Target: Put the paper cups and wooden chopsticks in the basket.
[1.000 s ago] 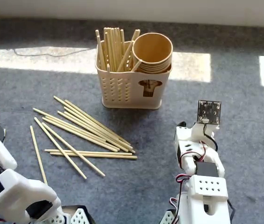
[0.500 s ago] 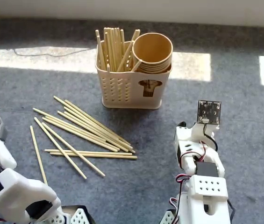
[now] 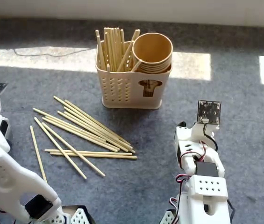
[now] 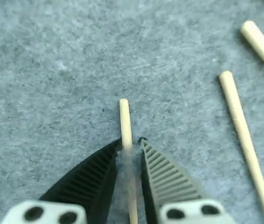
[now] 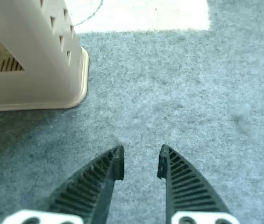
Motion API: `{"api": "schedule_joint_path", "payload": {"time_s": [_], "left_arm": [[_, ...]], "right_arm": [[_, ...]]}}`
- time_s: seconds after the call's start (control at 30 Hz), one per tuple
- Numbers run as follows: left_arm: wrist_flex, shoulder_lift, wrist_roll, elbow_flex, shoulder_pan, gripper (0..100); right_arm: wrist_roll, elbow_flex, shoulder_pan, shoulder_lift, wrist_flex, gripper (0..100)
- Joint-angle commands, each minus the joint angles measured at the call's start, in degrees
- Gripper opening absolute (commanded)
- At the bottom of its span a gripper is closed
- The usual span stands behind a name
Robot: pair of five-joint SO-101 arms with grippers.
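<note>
The left pincer (image 4: 131, 142) is closing on one chopstick (image 4: 125, 119). Its ribbed jaws flank the shaft near one end, and the tip pokes out ahead over the tabletop (image 4: 52, 70). A hold that near the end would probably let the stick hang and drop upright into the basket. Loose chopsticks (image 4: 241, 135) lie just beside.

The right pincer (image 5: 140, 163) hangs released, jaws apart, near the basket (image 5: 33, 56) wall, likely on standby.

The left wrist view shows the grip still closing. The high view supplies the rest: cups (image 3: 153, 53) nested in the basket beside upright sticks, and the loose chopsticks fanned out in front of it.
</note>
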Motion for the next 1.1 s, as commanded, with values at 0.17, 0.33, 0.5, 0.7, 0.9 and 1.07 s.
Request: {"api": "schedule_joint_path", "payload": {"time_s": [0.17,0.33,0.5,0.7,0.9,1.07], "left_arm": [[8.18,-0.22,0.44,-7.52,-0.13,1],[14.95,-0.31,0.97,-11.47,3.38,0],[18.99,-0.31,9.14,-18.33,8.13,0],[24.79,-0.31,14.15,-27.21,13.32,0],[24.97,-0.4,17.58,-28.97,16.31,0],[24.97,-2.68,19.96,-28.7,18.33,0]], "right_arm": [[0.79,-0.22,-0.31,-0.84,-1.36,13.4],[0.79,-0.22,-0.31,-0.84,-1.36,13.4],[0.79,-0.22,-0.31,-0.84,-1.36,13.4],[0.79,-0.22,-0.22,-0.92,-1.36,13.4],[0.79,-0.22,-0.22,-0.92,-1.36,13.4],[0.79,-0.22,-0.22,-0.92,-1.36,13.4]]}}
